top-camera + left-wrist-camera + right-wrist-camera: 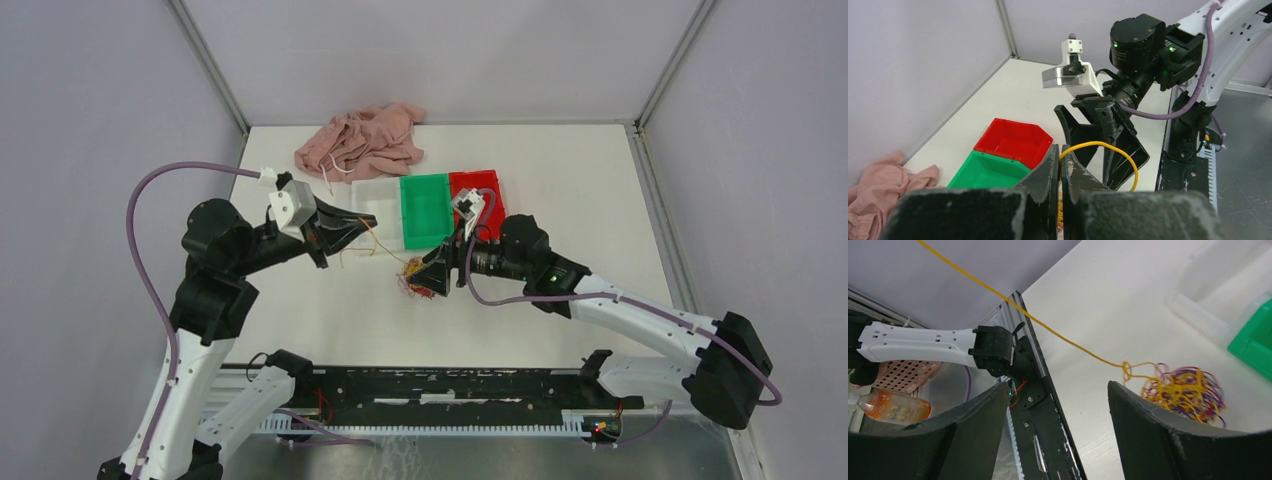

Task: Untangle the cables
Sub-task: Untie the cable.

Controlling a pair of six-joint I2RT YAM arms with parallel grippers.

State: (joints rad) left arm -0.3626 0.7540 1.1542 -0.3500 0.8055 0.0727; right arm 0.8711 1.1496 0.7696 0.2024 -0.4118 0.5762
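Right, my left pincer (1058, 150) has its fingers pressed together on a yellow strand (1113, 150). The strand loops out past the tips and runs straight down to the tangle (1188, 392) of yellow, red and purple cables hanging above the table (560, 200). My right pincer (1057, 390) is spread wide with nothing in it, hanging right beside that tangle. From the left wrist view, its fingers stand directly in front of my left pincer. Beyond them a white tray (378, 200), a green bin (426, 208) and a red bin (478, 188) sit side by side, with a pink garment (362, 140) behind
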